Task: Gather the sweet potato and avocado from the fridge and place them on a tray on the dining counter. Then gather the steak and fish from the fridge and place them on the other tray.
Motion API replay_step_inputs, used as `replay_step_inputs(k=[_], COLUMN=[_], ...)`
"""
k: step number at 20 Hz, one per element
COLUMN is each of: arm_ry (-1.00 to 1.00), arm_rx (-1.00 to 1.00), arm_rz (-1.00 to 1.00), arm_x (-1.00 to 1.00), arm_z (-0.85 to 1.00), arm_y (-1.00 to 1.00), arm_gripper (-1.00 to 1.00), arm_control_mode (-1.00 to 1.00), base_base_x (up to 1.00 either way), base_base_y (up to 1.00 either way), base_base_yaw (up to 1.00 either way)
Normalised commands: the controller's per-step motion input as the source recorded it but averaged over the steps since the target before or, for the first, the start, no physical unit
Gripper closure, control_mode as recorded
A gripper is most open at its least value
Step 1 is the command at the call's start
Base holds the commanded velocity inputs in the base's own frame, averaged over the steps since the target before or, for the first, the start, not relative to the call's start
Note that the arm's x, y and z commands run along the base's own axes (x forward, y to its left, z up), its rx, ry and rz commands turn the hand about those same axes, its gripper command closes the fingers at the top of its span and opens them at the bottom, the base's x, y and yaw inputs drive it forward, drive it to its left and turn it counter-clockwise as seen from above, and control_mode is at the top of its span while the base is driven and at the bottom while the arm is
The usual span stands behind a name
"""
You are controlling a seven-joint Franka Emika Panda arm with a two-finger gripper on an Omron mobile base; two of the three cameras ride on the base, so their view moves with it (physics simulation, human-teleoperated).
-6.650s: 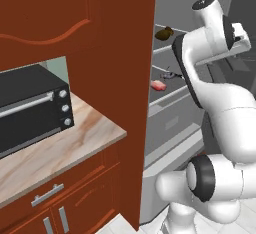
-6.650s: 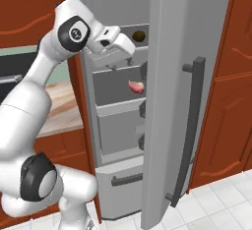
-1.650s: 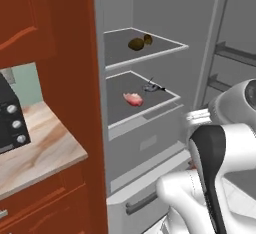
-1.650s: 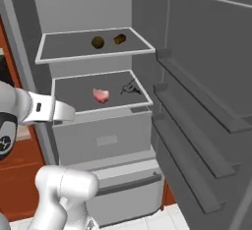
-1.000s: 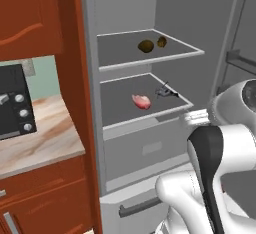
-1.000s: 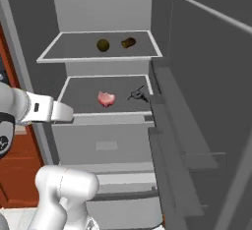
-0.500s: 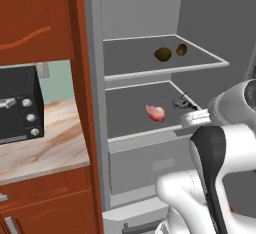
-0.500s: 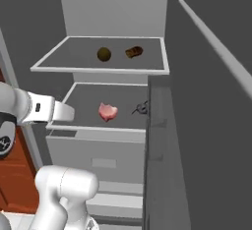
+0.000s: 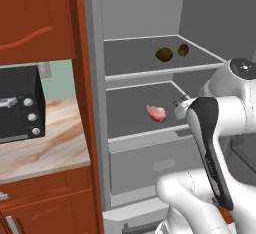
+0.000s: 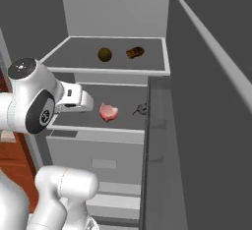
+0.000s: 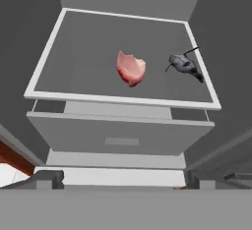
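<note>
A: State the gripper (image 11: 120, 179) condition.

B: Jaws spread fully apart. Nothing lies between the 2 fingertips (image 11: 48, 177), and they touch nothing. The gripper sits outside the fridge (image 10: 118, 8), in front of and slightly above the lower shelf (image 11: 123, 99).

A: Locate the task items.

B: The steak (image 11: 130, 68) lies flat near the middle of the lower shelf. The fish (image 11: 184, 65), small and dark grey, lies just beside it on the same shelf, apart from it, near the shelf's edge. On the upper shelf (image 10: 110, 69) sit the avocado (image 10: 104, 54), a round olive-green ball, and the sweet potato (image 10: 135, 52), a reddish-brown lump, near each other but not touching.

A: List the differences between views.

B: The hand view covers the lower shelf, the steak, the fish and the drawer front (image 11: 120, 136) beneath. The right base view adds the upper shelf with both vegetables and the open fridge door (image 10: 197, 126) edge-on. The left base view adds the wall counter (image 9: 42, 148), the black toaster oven (image 9: 17, 105) on it and the red-brown cabinets (image 9: 35, 18); there the arm (image 9: 210, 128) covers the fish.
</note>
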Motion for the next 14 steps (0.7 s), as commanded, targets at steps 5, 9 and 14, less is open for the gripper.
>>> replay_step_inputs(k=[5, 9, 14], arm_ry=[0.2, 0.03, 0.0], arm_rx=[0.0, 0.0, 0.0], arm_rz=[0.05, 0.0, -0.01], arm_x=[0.51, 0.14, 0.25], arm_z=[-0.57, -0.25, -0.06], arm_y=[0.0, 0.0, 0.0], arm_gripper=[-1.0, -1.0, -1.0], arm_control_mode=[-1.0, -1.0, -1.0], base_base_x=[0.0, 0.0, 0.0], base_base_y=[0.0, 0.0, 0.0], base_base_yaw=[0.0, 0.0, 0.0])
